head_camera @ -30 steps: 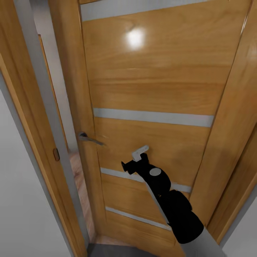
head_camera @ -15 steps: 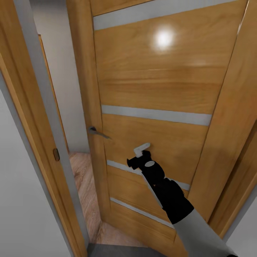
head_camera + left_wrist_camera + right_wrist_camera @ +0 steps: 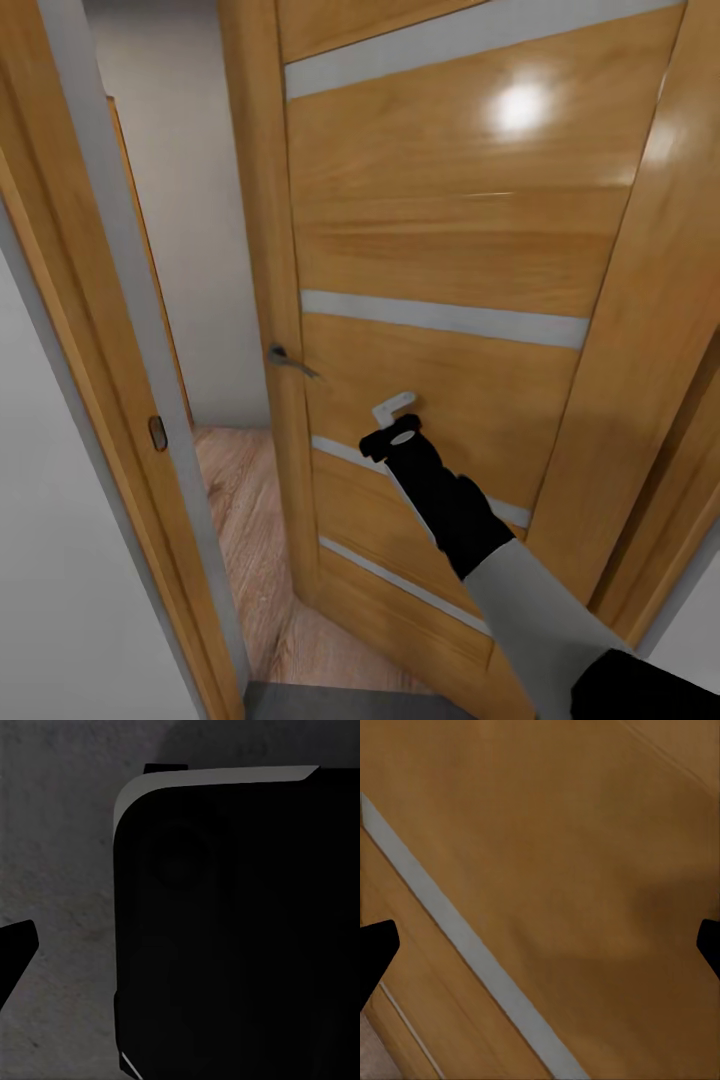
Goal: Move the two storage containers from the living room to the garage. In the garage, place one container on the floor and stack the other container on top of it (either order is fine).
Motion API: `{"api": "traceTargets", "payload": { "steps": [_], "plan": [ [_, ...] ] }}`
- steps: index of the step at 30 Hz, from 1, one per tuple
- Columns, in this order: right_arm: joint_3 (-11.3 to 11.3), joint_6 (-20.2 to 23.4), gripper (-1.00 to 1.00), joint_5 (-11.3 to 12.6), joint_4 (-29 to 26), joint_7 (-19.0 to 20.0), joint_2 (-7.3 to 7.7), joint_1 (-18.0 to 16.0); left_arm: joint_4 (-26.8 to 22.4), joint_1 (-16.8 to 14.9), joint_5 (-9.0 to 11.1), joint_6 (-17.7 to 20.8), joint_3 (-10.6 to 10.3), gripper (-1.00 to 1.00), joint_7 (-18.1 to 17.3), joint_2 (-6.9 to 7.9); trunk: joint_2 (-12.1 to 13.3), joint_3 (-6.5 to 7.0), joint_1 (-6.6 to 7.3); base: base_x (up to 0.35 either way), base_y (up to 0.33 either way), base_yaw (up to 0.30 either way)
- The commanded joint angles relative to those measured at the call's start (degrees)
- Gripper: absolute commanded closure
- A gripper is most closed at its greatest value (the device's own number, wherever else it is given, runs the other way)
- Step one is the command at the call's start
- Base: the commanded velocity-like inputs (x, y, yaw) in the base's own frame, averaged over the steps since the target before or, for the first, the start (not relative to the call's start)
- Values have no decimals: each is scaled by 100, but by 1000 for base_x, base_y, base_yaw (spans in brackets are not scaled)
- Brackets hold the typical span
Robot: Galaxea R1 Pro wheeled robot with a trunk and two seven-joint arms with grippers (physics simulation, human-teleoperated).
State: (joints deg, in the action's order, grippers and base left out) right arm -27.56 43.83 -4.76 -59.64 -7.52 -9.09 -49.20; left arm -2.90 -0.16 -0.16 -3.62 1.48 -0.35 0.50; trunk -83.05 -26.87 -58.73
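Observation:
The two storage containers are out of view. My right gripper [image 3: 396, 408] is held out against a wooden plank-panelled door [image 3: 440, 230], at its lower middle panel, right of the lever handle [image 3: 290, 360]. In the right wrist view the right gripper [image 3: 540, 945] is open and empty, its dark fingertips [image 3: 375, 952] at opposite edges, with the door panel close in front. My left gripper [image 3: 180, 952] hangs low over the dark grey concrete floor [image 3: 60, 832]; one fingertip [image 3: 15, 949] shows far out to the side, beside the robot's dark body [image 3: 240, 930].
The door stands partly open, swung away from me. Through the gap lie a light wood plank floor [image 3: 240, 520] and a pale wall [image 3: 190, 200]. The door frame [image 3: 95, 300] rises close on the left, another wooden jamb [image 3: 650, 400] on the right.
The door has swung further open, its handle shifting right and the gap widening. My right arm has stretched further forward against it.

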Motion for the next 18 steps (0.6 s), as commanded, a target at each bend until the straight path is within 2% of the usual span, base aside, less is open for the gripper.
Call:
{"api": "traceTargets", "payload": {
  "steps": [1, 9, 18],
  "plan": [
    [-7, 13, -100, -87, 88, -29, -7, -50, 0, -1, -2, -16, 13, -100, -5, 1, -3, -6, 0, 0, 0, 0],
    [-6, -351, -100, -82, 1096, -363, -39, -476, 0, -1, -2, -16, 14, -100, -2, 1, -3, -6, 0, 0, 0, 0],
    [2, -1034, -100, 1, 2404, -620, 8, -975, 0, -1, 1, -16, 10, -100, -1, 3, -3, -6, 0, 0, 0, 0]
  ]
}}
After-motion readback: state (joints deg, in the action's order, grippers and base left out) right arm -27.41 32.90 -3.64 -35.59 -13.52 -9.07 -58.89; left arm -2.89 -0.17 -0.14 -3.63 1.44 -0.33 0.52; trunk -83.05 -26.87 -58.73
